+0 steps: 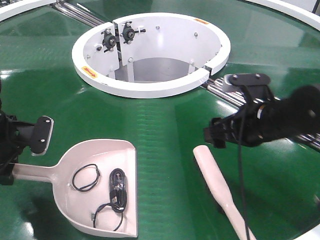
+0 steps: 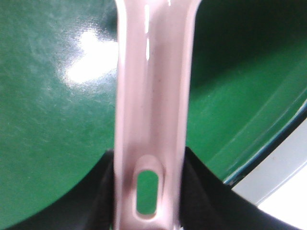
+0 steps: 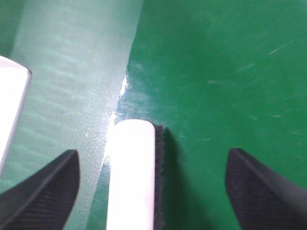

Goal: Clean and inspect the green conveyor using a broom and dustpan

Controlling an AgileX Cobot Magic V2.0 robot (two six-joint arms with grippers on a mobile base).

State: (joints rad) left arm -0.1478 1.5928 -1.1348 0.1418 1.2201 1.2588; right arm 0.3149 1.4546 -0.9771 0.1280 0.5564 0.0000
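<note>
The green conveyor (image 1: 165,125) fills the front view, with its white central ring (image 1: 150,89) at the top. The dustpan (image 1: 107,150) lies at lower left, holding black cable pieces (image 1: 117,190). My left gripper (image 1: 11,167) is shut on the dustpan's handle (image 2: 153,96), with black fingers (image 2: 96,201) pressed against both sides. The broom (image 1: 215,175) lies flat on the belt at lower right. My right gripper (image 1: 212,136) hovers over the broom's head (image 3: 132,172), open wide, with the fingers (image 3: 48,187) well apart from it. Dark bristles show along one side of the head.
Shiny metal rollers (image 1: 220,92) run along a seam right of the ring and under my right arm. The belt's white outer rim (image 2: 283,167) shows near the dustpan handle. A pale edge (image 3: 9,105) sits at the left of the right wrist view.
</note>
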